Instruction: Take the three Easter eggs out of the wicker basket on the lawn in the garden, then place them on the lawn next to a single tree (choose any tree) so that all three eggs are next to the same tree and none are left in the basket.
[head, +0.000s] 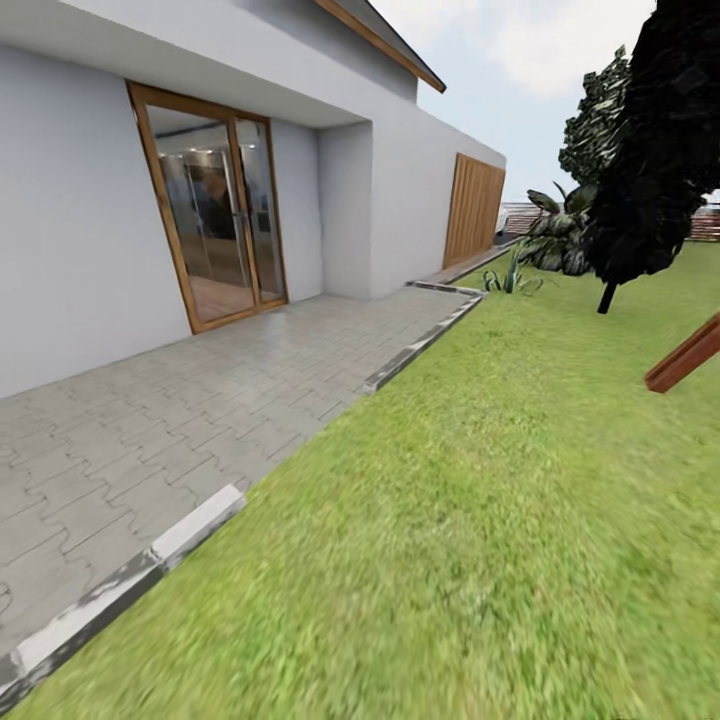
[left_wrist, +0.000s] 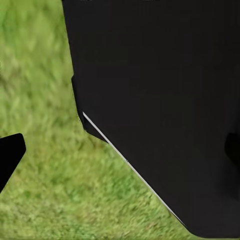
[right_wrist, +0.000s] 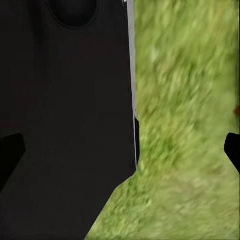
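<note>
The lawn (head: 480, 520) spreads over the near and right part of the head view as mottled green grass. The Easter eggs, the wicker basket and the pale-trunked tree are out of view. In the left wrist view my left gripper (left_wrist: 120, 155) hangs over grass beside my black body, its fingertips (left_wrist: 10, 155) wide apart and empty, so it is open. My right gripper (right_wrist: 120, 152) is likewise open over grass, one dark fingertip (right_wrist: 232, 150) at the picture's edge and nothing between the fingers.
A white house (head: 90, 250) with a wood-framed glass door (head: 215, 220) stands at left behind a grey paved patio (head: 150, 430) edged by a kerb (head: 190, 530). A near-black columnar tree (head: 655, 150) rises at right, with leafy plants (head: 555, 235) and a slat fence (head: 705, 225) beyond. A brown wooden beam (head: 685, 358) juts in at right.
</note>
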